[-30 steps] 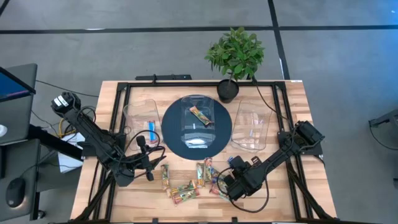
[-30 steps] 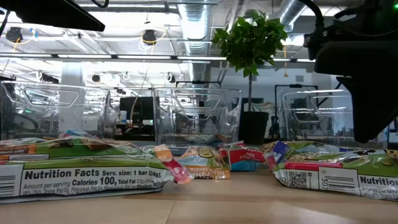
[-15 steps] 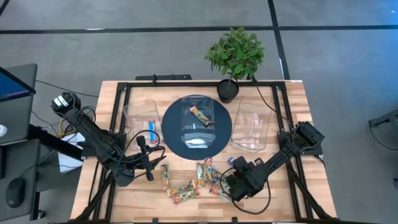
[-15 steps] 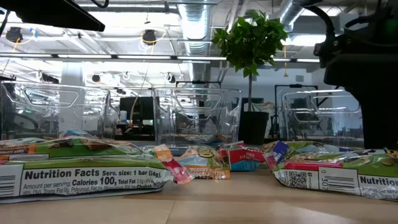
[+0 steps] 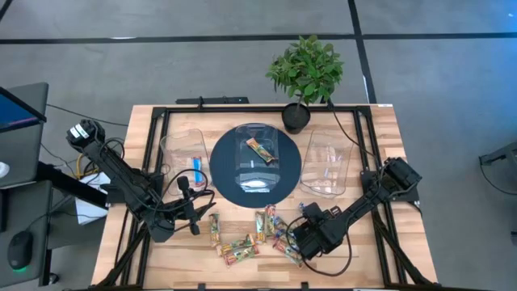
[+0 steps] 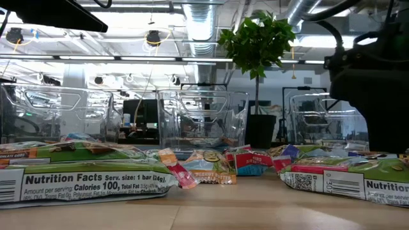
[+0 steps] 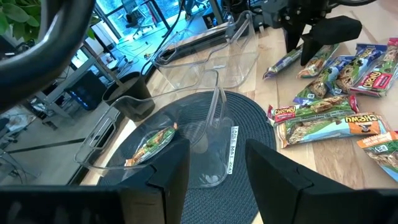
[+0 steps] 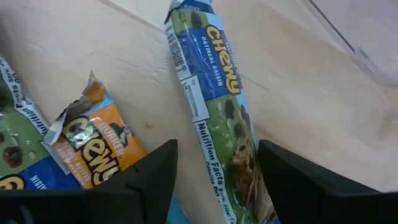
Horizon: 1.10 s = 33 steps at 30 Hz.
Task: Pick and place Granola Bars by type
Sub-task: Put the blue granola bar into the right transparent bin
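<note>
Several granola bars (image 5: 250, 234) lie flat on the wooden table near its front edge. My right gripper (image 5: 296, 244) hangs low over the right end of this scatter. It is open, with a blue-and-green bar (image 8: 217, 118) lying lengthwise between its fingers and an orange bar (image 8: 93, 146) beside it. My left gripper (image 5: 192, 213) waits open and empty at the front left, pointing toward the middle tub (image 7: 186, 118). One blue bar (image 5: 199, 171) lies in the left tub (image 5: 182, 153), and one orange-brown bar (image 5: 260, 150) in the middle tub (image 5: 257, 158). My right gripper comes down over the blue-and-green bar (image 8: 239, 168), its fingers (image 8: 146, 180) along the bar's two long sides. The bar lies flat on the table. Whether either finger touches the wrapper, I cannot tell.
The right tub (image 5: 327, 166) holds nothing that I can see. The middle tub stands on a dark round mat (image 5: 226, 178). A potted plant (image 5: 305, 77) sits at the far edge. Black frame rails (image 5: 153, 137) run along the table's sides.
My right gripper has come down a little, closer to the bars. In the low view the bars under it have shifted slightly. My left arm has kept still.
</note>
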Tool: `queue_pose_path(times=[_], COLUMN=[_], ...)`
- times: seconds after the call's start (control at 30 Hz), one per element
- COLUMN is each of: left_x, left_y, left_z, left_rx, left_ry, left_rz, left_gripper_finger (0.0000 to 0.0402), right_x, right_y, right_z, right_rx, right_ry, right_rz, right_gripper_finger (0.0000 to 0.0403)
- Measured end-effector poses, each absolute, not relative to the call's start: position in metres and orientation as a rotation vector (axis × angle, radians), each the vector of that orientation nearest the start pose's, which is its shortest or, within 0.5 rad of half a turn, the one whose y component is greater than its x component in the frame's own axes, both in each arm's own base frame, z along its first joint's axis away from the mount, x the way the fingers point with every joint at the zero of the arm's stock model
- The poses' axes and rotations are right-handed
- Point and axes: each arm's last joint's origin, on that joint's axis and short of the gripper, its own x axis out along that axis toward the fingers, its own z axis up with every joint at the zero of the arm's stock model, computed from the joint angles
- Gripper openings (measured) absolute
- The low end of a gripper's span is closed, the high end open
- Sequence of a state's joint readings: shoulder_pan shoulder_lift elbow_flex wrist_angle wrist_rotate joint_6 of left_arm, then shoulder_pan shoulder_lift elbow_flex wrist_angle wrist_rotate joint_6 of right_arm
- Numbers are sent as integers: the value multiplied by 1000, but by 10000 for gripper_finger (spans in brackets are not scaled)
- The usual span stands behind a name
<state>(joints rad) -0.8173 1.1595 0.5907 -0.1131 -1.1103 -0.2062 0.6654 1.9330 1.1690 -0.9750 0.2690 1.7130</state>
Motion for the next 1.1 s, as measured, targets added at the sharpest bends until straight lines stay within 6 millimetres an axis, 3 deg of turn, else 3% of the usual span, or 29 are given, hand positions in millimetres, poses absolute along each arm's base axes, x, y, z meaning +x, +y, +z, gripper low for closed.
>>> queue_pose_path(times=[0.2, 0.53, 0.73, 0.9, 1.1], left_x=[167, 167, 167, 167, 167], left_y=[-140, -140, -140, -140, -140], left_z=[213, 213, 213, 213, 213], left_rx=[360, 360, 360, 361, 361], left_ry=[356, 356, 357, 357, 357], left_rz=[318, 318, 318, 318, 318], left_gripper_finger=[151, 151, 151, 151, 151], right_x=[254, 254, 255, 264, 274], right_y=[189, 190, 194, 206, 216], right_z=[130, 129, 132, 152, 189], right_rx=[569, 547, 493, 431, 349], right_ry=[1224, 1244, 1235, 1151, 1043], right_rz=[-961, -927, -893, -827, -808], right_gripper_finger=[179, 66, 39, 42, 40])
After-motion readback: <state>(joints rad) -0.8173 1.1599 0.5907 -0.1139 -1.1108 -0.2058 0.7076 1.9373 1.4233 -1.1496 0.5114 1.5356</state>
